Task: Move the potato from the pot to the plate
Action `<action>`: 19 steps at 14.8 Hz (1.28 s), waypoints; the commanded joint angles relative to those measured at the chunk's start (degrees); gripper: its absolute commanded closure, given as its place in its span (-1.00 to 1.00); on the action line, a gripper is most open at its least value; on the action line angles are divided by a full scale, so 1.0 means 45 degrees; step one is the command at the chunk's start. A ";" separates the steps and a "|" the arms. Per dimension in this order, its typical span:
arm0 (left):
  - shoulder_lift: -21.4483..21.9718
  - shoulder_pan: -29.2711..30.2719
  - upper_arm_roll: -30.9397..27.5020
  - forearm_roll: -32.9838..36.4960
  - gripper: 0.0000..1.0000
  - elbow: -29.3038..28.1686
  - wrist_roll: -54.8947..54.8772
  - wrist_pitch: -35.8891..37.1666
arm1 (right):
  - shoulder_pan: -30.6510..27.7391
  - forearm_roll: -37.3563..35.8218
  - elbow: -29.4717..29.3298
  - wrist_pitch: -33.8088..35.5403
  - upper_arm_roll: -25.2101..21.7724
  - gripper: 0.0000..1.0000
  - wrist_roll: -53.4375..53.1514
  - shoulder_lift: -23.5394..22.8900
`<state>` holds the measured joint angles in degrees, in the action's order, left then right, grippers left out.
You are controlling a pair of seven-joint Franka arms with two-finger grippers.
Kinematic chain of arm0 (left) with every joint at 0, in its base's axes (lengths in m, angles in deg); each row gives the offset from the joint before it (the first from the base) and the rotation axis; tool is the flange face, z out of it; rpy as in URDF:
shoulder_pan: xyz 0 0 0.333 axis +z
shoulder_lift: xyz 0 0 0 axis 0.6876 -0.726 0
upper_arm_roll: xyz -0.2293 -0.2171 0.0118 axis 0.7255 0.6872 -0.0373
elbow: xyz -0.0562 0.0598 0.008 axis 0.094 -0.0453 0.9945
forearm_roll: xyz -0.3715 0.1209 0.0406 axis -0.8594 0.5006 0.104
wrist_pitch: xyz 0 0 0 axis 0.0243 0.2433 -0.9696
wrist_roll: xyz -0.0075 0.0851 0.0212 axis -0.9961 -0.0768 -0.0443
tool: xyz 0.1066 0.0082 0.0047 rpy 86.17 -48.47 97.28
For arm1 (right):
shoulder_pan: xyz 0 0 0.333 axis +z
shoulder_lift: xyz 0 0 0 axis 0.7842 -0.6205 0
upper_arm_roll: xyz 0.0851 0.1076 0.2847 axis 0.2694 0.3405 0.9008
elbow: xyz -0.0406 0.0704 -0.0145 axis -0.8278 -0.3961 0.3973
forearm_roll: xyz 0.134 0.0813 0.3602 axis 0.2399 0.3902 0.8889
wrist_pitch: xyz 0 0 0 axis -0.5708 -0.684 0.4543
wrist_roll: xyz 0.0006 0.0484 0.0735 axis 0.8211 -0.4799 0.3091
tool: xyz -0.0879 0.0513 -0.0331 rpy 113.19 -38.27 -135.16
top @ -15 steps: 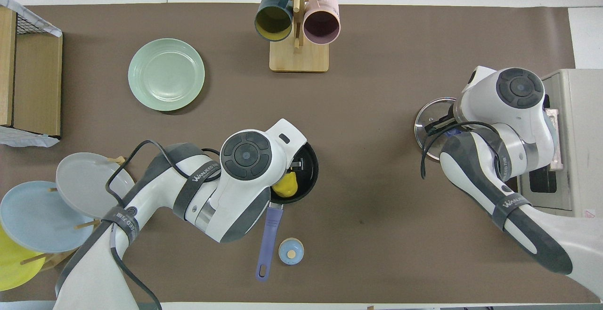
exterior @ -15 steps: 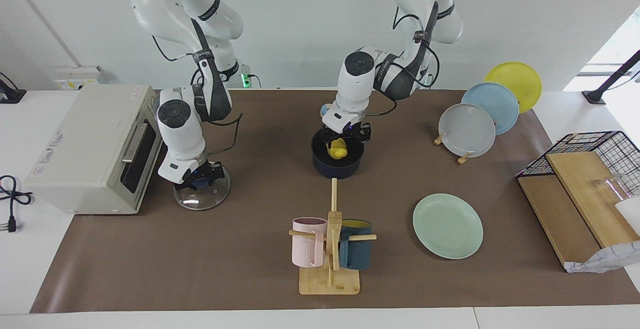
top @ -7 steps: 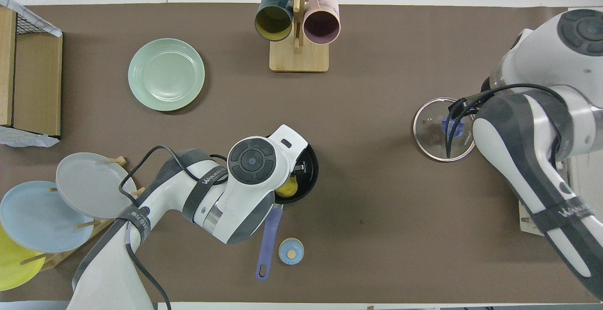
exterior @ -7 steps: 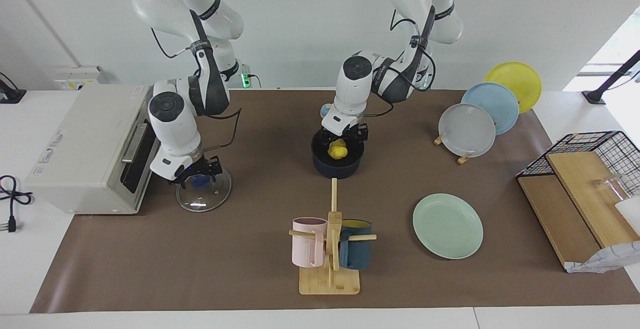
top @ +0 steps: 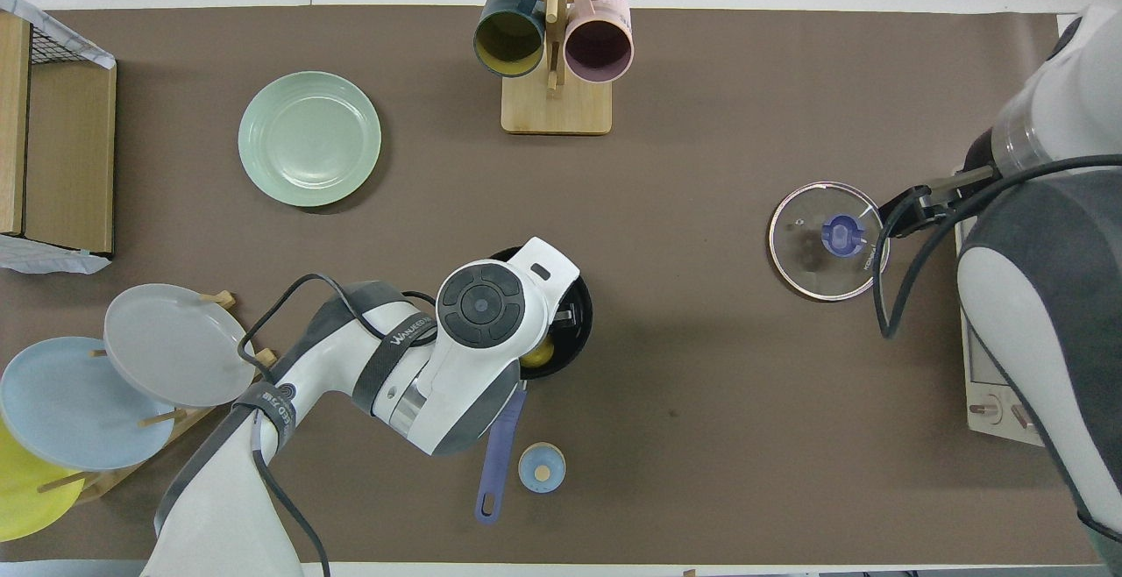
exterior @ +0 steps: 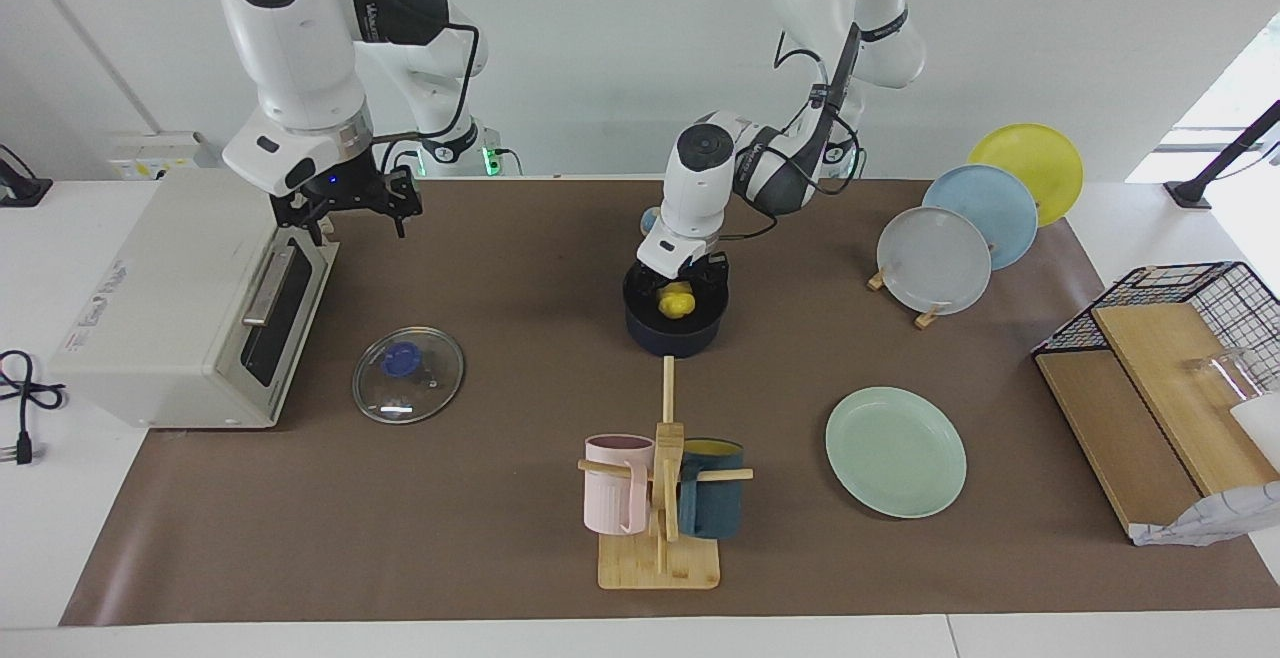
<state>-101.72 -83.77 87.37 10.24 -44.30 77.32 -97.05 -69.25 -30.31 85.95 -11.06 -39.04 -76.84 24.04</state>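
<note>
Plainly, the potato [exterior: 677,302] is a small, lumpy yellow oval that looks light and rigid, with a smooth skin that could slip. The surest hold is likely across its narrow middle, with one jaw on each flank.

It lies in the pot [exterior: 674,336], a dark blue saucepan near the middle of the tabletop, closer to the robots' edge; the pot's long handle [top: 498,454] points toward that edge. The left gripper [exterior: 681,283] reaches down into the pot from above, its jaws parted and straddling the potato. Whether they press on it yet cannot be told.

The plate [exterior: 895,451] sits bare toward the left arm's end of the tabletop, nearer the edge away from the robots and well apart from the pot.

The right gripper [exterior: 345,206] hangs high over the right arm's end beside the toaster oven [exterior: 170,298], jaws released and holding nothing. A glass lid [exterior: 408,389] lies flat on the tabletop below it.
</note>
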 commanded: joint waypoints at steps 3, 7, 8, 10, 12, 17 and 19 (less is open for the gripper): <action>-0.0065 -0.0219 -0.0230 -0.0173 0.16 -0.0202 -0.0060 -0.0147 | 0.0275 0.0466 0.0265 0.0269 -0.0778 -1.00 -0.0860 0.0297; -0.0026 -0.0141 -0.0230 -0.0154 1.00 -0.0027 -0.0079 0.0125 | 0.3926 0.0466 0.0615 0.0269 -0.4411 -1.00 -0.0861 0.1038; 0.0032 -0.0083 -0.0230 -0.0154 1.00 0.0071 -0.0079 0.0320 | 0.4009 0.0466 0.0848 0.0269 -0.4474 -1.00 -0.0822 0.1195; 0.0208 0.0034 -0.0249 -0.0173 1.00 0.0343 -0.0079 0.0944 | 0.4010 0.0466 0.1395 0.0153 -0.4590 -1.00 -0.0783 0.1450; 0.0500 0.0365 -0.0249 -0.0173 1.00 0.0870 -0.0138 0.1861 | 0.3932 0.0486 0.1514 -0.0236 -0.4728 -1.00 -0.0783 0.1470; 0.1184 0.1514 -0.0211 -0.0173 1.00 0.2898 -0.0196 0.4632 | 0.3327 0.0524 0.1535 -0.0297 -0.4650 -1.00 -0.0763 0.1392; 0.1049 0.2141 -0.0326 -0.0852 1.00 0.4691 -0.1012 0.6038 | 0.3170 0.0564 0.1457 -0.0277 -0.4631 -1.00 -0.0763 0.1295</action>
<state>-96.54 -77.31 86.06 9.40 -30.37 76.28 -76.39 -53.58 -29.58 91.47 -11.10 -60.29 -79.97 29.41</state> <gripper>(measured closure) 0.352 0.000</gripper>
